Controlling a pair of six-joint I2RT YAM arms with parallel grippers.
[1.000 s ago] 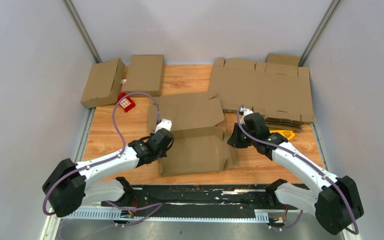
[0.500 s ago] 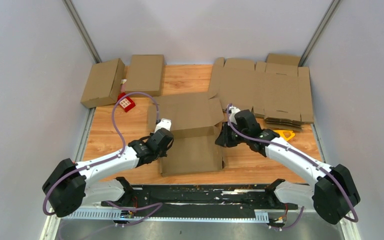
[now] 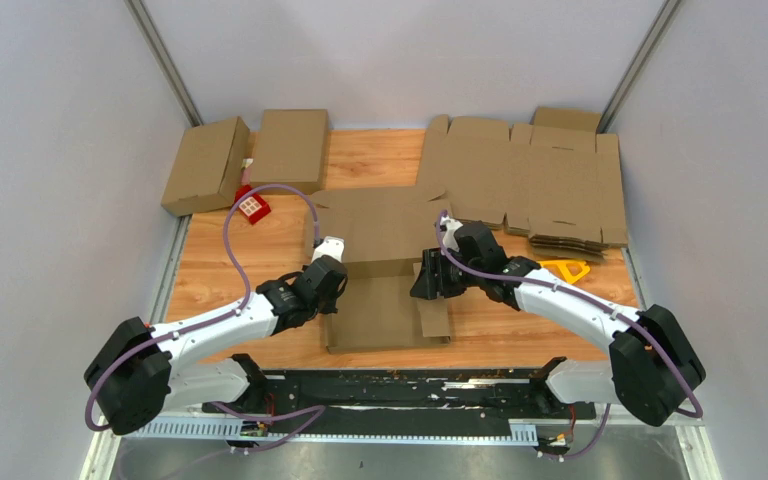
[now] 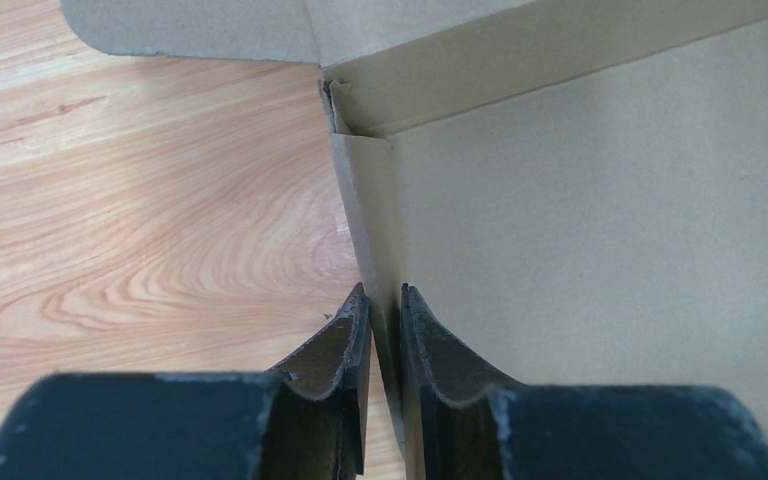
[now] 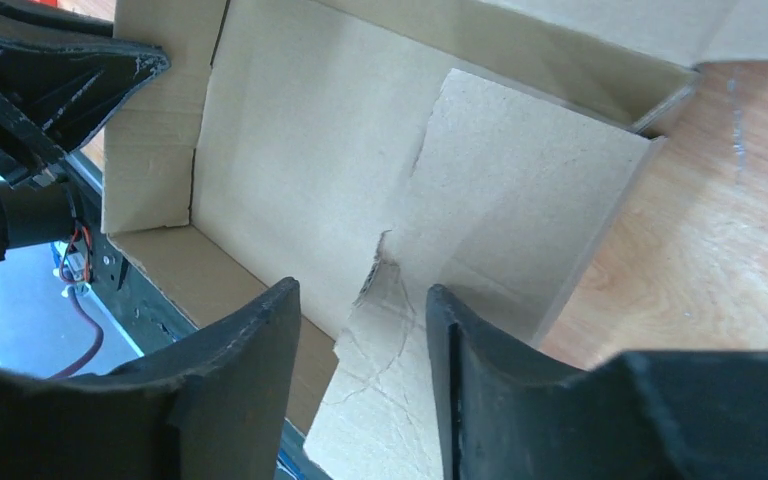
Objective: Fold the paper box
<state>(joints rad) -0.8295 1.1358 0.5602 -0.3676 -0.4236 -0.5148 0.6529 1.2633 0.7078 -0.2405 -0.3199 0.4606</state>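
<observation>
- Risk, we judge: the right flap shows a tear near its edge. With the right tool apart around it, unclamped, it may spring flat or rip further.
- The box lies open on the tabletop, between both tools; the left tool is clamped on its left wall.
</observation>
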